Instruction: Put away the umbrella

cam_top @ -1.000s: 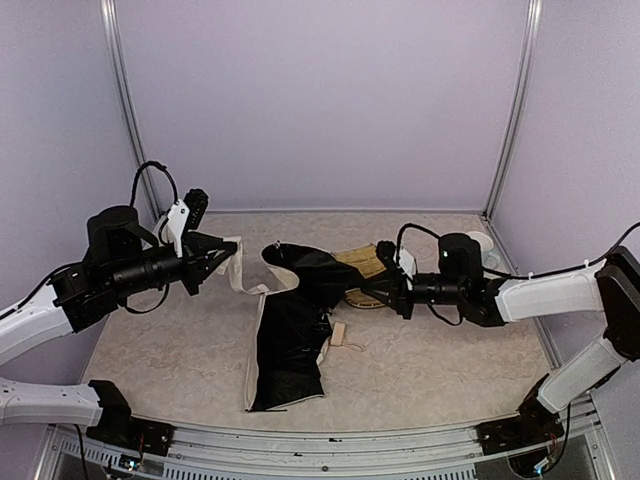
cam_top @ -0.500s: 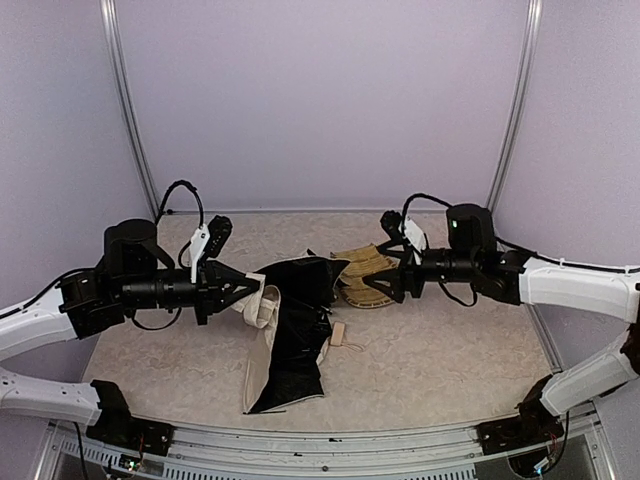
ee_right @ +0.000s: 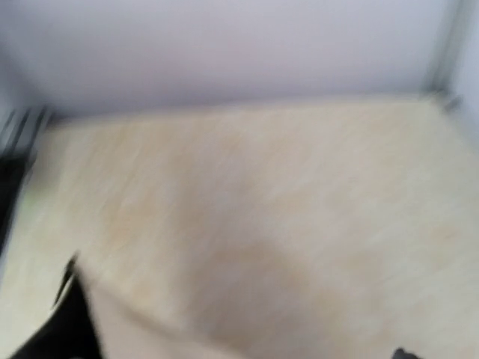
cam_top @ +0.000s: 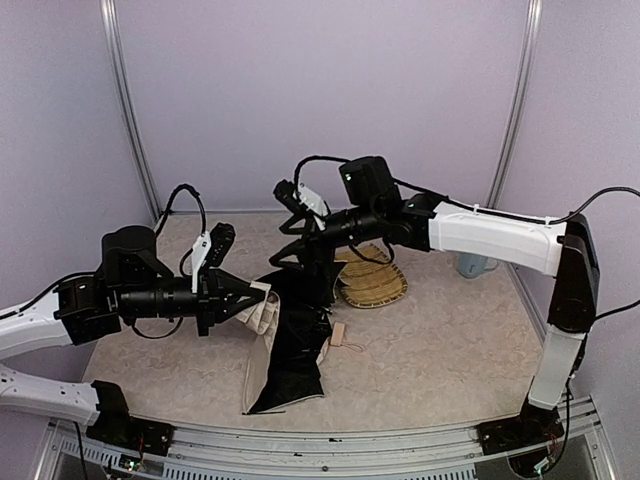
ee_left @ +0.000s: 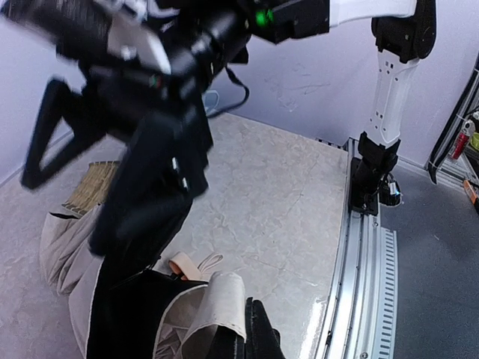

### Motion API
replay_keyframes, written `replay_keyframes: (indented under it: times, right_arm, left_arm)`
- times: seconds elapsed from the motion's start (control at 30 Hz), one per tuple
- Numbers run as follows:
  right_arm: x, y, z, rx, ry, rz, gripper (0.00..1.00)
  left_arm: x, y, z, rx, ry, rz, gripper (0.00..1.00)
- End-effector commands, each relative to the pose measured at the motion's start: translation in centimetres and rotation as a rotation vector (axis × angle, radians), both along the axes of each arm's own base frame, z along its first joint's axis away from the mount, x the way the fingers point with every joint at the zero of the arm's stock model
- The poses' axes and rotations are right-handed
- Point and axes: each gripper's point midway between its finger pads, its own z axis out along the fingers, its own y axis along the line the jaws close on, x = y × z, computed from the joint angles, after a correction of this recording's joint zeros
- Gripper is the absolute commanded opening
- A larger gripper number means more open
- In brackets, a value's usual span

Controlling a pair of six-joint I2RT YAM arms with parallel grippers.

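The umbrella point(cam_top: 290, 350) lies collapsed on the table, its black inner side up and edged in cream, with its tan strap point(cam_top: 338, 333) to the right. My left gripper point(cam_top: 257, 292) is shut on a fold of its cream fabric point(ee_left: 219, 299) and holds that fold well above the table. In the left wrist view the black fingertips point(ee_left: 258, 338) pinch the fold at the bottom edge. My right gripper point(cam_top: 283, 245) hangs open above the umbrella's far end, holding nothing. The right wrist view is blurred and shows table, wall and a corner of black fabric.
A woven straw basket tray point(cam_top: 378, 285) sits to the right of the umbrella, partly under my right arm. A pale cup point(cam_top: 474, 265) stands at the far right by the wall. Purple walls close in three sides. A metal rail point(ee_left: 363, 284) runs along the near edge.
My right arm let go of the black canopy, opened, and swung up and left from beside the basket to over the umbrella. My left gripper carried the cream fold rightward.
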Motion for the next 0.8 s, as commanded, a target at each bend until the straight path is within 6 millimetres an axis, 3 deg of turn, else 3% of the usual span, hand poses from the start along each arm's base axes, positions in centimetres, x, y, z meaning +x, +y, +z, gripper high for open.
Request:
replay_keyframes:
  times: [0.0, 0.03, 0.1, 0.17, 0.27, 0.4, 0.53, 0.67, 0.77]
  right_arm:
    - [-3.6, 0.4, -7.8, -0.235, 0.103, 0.090, 0.84]
    - [-3.5, 0.1, -8.8, -0.265, 0.109, 0.077, 0.78]
    - [-3.5, -0.6, -10.5, -0.317, 0.129, 0.049, 0.55]
    - [-3.7, -1.3, -10.8, -0.319, 0.132, 0.028, 0.26]
    - [-4.7, -2.5, -10.2, -0.264, 0.120, 0.020, 0.02]
    - [-6.8, -4.9, -11.0, -0.201, 0.026, 0.015, 0.00]
    - [-9.3, -6.4, -13.5, -0.176, -0.101, 0.049, 0.00]
    - [-8.2, -7.4, -17.9, -0.261, -0.125, -0.015, 0.00]
    - [-6.8, -7.4, -19.3, -0.294, -0.130, -0.071, 0.00]
  left_arm:
    - [-0.9, 0.7, 0.5, -0.020, 0.010, 0.019, 0.00]
    - [-1.1, 0.8, 0.5, -0.021, 0.018, 0.020, 0.00]
    - [-1.7, 0.9, 0.4, -0.024, 0.034, 0.016, 0.00]
    - [-2.2, 1.1, 0.2, -0.018, 0.058, 0.021, 0.00]
    - [-2.9, 1.5, -0.1, -0.011, 0.098, 0.042, 0.00]
    - [-3.8, 2.2, -1.3, 0.004, 0.171, 0.088, 0.00]
    - [-4.2, 3.4, -3.5, 0.023, 0.309, 0.170, 0.00]
    - [-5.4, 3.9, -6.6, 0.038, 0.439, 0.202, 0.00]
    - [-7.1, 3.6, -8.9, 0.065, 0.511, 0.173, 0.00]
